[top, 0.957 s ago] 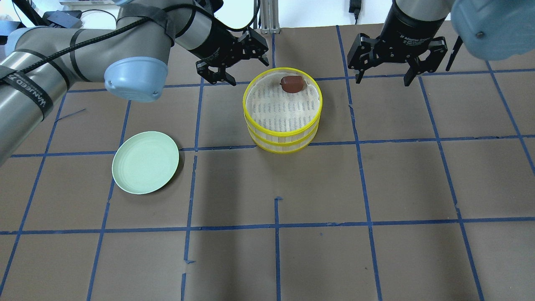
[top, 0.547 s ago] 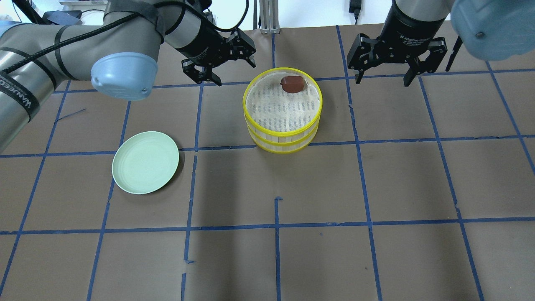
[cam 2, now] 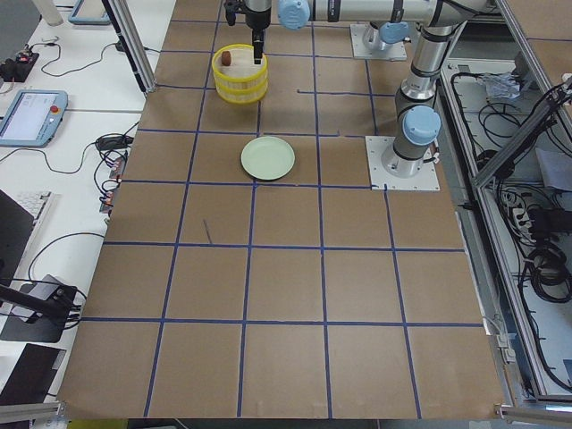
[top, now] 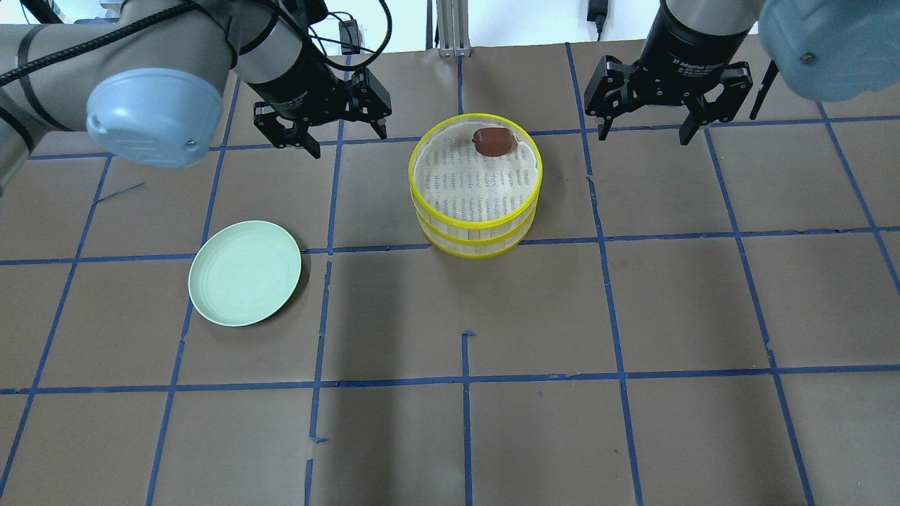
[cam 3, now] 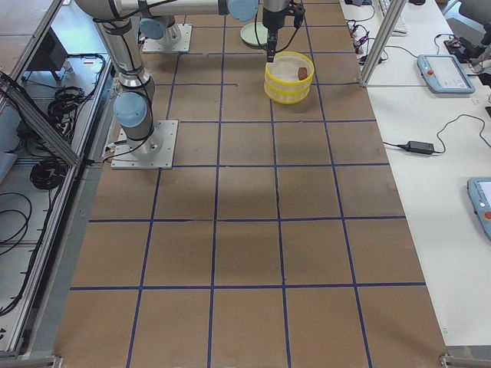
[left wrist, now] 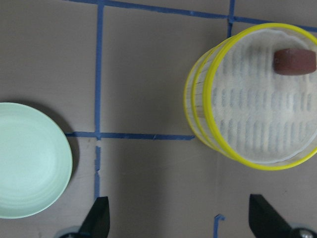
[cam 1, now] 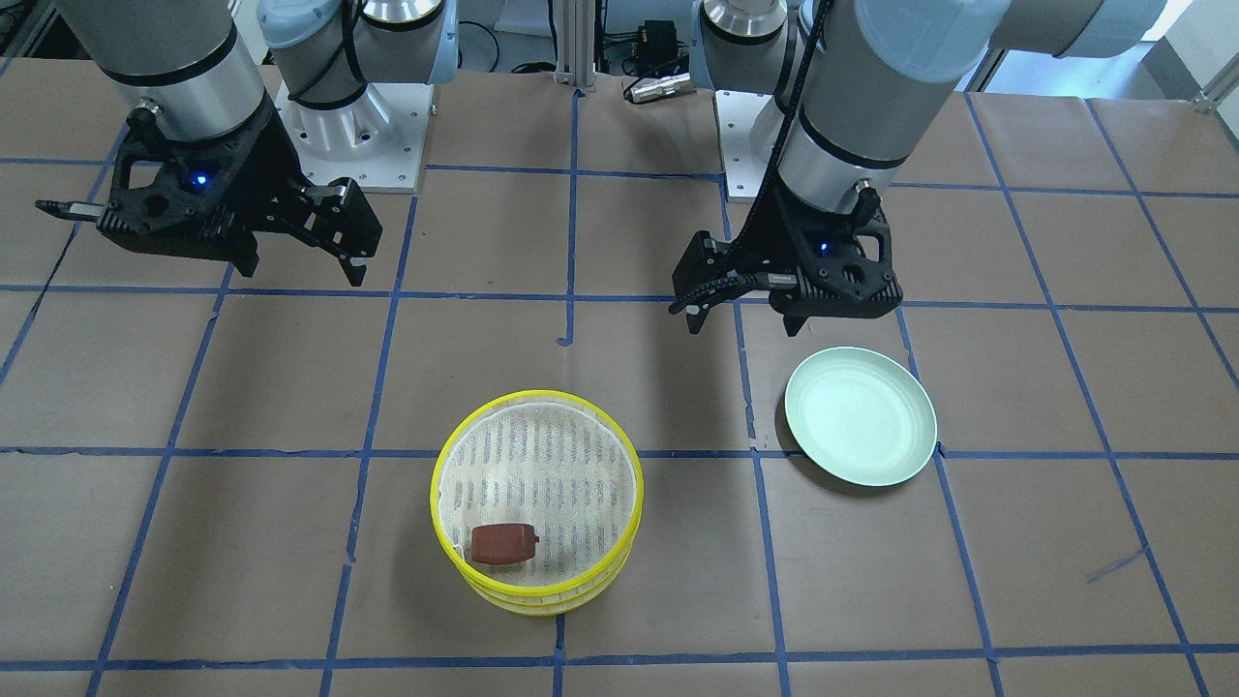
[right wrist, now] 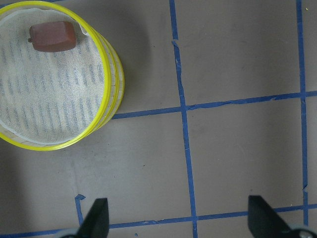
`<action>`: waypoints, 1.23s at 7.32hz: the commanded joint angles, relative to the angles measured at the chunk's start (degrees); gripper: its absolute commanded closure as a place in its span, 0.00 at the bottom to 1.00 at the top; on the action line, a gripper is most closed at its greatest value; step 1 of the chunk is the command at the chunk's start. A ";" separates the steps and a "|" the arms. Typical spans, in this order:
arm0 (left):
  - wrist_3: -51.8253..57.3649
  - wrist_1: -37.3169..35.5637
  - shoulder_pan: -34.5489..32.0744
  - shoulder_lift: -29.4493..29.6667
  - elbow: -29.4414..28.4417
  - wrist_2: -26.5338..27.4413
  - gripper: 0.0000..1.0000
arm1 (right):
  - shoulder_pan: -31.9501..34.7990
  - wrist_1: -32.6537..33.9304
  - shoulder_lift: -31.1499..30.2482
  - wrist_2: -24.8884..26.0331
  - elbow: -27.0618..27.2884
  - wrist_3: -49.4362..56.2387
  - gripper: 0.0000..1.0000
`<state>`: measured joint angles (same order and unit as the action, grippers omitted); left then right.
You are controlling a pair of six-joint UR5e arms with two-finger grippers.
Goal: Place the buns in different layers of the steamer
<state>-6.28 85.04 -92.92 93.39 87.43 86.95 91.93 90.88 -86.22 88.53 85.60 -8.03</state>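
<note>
The two steamer layers [top: 478, 226] stand stacked at the table's middle back, yellow-rimmed with a white mesh lining. The dark reddish-brown bun [top: 491, 141] lies in the top layer near its far edge; it also shows in the front-facing view [cam 1: 503, 544] and the left wrist view [left wrist: 294, 61]. The white bun is not in view. My left gripper [top: 346, 144] hangs open and empty above the table, left of the steamer. My right gripper [top: 643, 137] hangs open and empty, right of the steamer.
A pale green plate [top: 245, 273] lies empty at the front left of the steamer, also in the front-facing view [cam 1: 860, 416]. The table is brown paper with a blue tape grid.
My left arm has swung to the left, away from the steamer's rim, its gripper still open. The right arm, the steamer and the bun have not moved.
</note>
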 commanded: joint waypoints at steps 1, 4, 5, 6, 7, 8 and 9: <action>11.58 11.07 4.93 -4.87 -1.47 4.97 0.00 | -0.09 0.17 0.00 -0.98 -0.96 0.12 0.00; 11.47 12.98 3.53 -4.79 1.07 5.69 0.00 | 0.09 -2.10 0.88 -0.55 -2.81 0.30 0.00; 11.30 12.61 3.45 -4.79 1.16 3.60 0.00 | 0.09 -2.37 1.14 -0.55 -2.90 0.38 0.00; 11.38 12.17 3.45 -4.79 1.16 3.58 0.00 | 0.00 -2.37 1.14 -0.29 -2.99 0.47 0.00; 11.38 11.65 3.45 -4.79 1.16 3.49 0.00 | 0.26 -2.37 1.14 -0.11 -2.47 0.39 0.00; 11.38 11.21 3.45 -4.79 1.08 3.40 0.00 | 0.26 -2.37 1.14 -0.02 -2.46 0.38 0.00; 11.30 11.03 3.45 -4.71 1.16 3.14 0.00 | 0.26 -2.37 1.14 -0.11 -2.46 0.38 0.00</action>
